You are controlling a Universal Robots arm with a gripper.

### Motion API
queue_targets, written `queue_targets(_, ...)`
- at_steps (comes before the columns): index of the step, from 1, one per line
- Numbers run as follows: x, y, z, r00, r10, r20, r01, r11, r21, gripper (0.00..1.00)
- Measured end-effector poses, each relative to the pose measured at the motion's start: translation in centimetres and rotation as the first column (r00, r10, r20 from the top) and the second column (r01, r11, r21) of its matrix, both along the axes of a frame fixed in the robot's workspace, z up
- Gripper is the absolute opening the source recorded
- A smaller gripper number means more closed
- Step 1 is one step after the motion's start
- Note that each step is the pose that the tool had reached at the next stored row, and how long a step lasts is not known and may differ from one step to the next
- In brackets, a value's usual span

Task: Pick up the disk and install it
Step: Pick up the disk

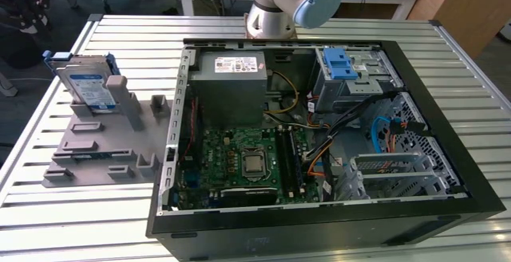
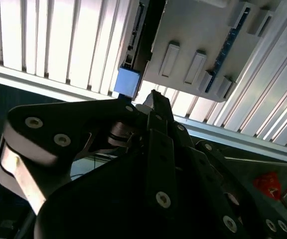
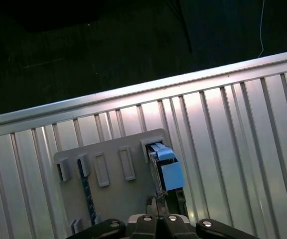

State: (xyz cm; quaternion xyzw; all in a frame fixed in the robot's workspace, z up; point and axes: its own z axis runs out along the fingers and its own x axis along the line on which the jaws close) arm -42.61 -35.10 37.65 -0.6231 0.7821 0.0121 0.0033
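The disk [image 1: 86,85] stands on edge in the grey slotted stand [image 1: 96,148] at the upper left of the exterior view. It is untouched by the gripper [image 3: 156,204], whose fingers are pressed together on nothing in the first wrist view. The open computer case [image 1: 319,226] takes the foreground on the slatted table [image 1: 80,220], the stand lies to its left, and the arm's base [image 1: 267,20] rises at top centre.

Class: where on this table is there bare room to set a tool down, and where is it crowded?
Bare slats: below the grey stand at the exterior view's lower left, and along its right, beside the computer case. Crowded: inside the case, around the disk.
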Motion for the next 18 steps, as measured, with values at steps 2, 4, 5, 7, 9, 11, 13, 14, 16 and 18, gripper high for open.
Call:
queue_targets(2,0.0,0.0,-0.01,1.0,0.002,0.0,-0.002,1.0,0.0,0.11)
queue_targets(4,0.0,0.0,-0.02,1.0,0.002,0.0003,-0.002,1.0,0.0001,0.17)
queue_targets(5,0.0,0.0,-0.02,1.0,0.002,0.0002,-0.002,1.0,0.0001,0.23)
queue_targets(7,0.0,0.0,-0.02,1.0,0.002,0.0002,-0.002,1.0,0.0004,0.29)
queue_targets(9,0.0,0.0,-0.13,1.0,0.004,0.0009,-0.004,1.0,0.0007,0.35)
queue_targets(11,0.0,0.0,-0.33,0.9997,0.025,0.0011,-0.025,0.9997,0.0007,0.47)
queue_targets(13,0.0,0.01,-0.54,0.9981,0.062,0.0011,-0.062,0.9981,0.0014,0.53)
queue_targets(14,0.0,0.01,-0.64,0.9968,0.08,0.0012,-0.08,0.9968,0.0017,0.53)
queue_targets(16,0.0,0.02,-0.88,0.9944,0.106,0.0023,-0.106,0.9944,0.0019,0.53)
queue_targets(18,-0.1,0.12,-1.22,0.9938,0.111,0.0062,-0.111,0.9938,0.0015,0.53)
